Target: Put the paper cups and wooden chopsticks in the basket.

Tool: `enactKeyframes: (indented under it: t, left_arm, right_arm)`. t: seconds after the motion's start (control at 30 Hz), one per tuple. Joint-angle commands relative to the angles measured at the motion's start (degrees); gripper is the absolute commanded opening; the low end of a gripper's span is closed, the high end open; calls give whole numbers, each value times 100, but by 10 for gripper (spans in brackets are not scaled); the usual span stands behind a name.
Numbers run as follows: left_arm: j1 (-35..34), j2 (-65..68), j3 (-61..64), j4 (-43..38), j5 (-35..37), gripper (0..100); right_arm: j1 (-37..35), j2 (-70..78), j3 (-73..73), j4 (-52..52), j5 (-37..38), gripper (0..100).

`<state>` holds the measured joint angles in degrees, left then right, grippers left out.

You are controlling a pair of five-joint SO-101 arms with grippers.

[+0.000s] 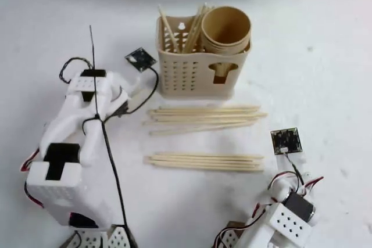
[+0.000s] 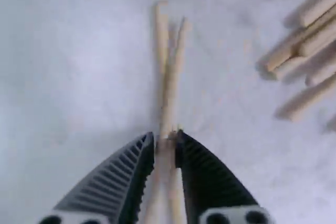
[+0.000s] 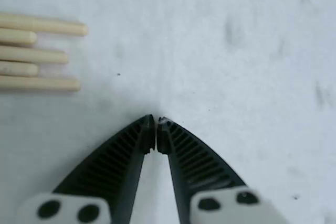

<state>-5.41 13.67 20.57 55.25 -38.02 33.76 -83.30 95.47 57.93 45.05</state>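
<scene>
Bright, even light washes out the white table (image 1: 325,56) around the basket (image 1: 197,74). Shadows are soft and faint, hugging the basket's foot and the chopsticks (image 1: 203,161) in front of it. Behind the basket the room lies dark.

White left arm (image 1: 75,126) lies stretched low, forward; its black ribbed jaws clamp two pale wooden chopsticks (image 2: 169,87). White right arm (image 1: 288,219) sits folded back, black jaws pressed together tip to tip, pointing down.
</scene>
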Motion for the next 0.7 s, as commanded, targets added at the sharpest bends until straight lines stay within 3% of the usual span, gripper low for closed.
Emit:
enactKeyframes:
  t: [0.0, 0.2, 0.5, 0.67]
  left_arm:
    - [57, -66, -255, 35, -18, 43]
    - [48, -66, -501, 176, 0, 21]
    - [48, -92, -2013, 1354, 492, 22]
    - [75, -787, -2998, 1978, 976, 22]
  right_arm:
    - [110, -31, -18, -92, 70, 24]
    - [110, -31, -18, -92, 70, 24]
    - [110, -31, -18, -92, 70, 24]
    - [110, -31, -18, -92, 70, 24]
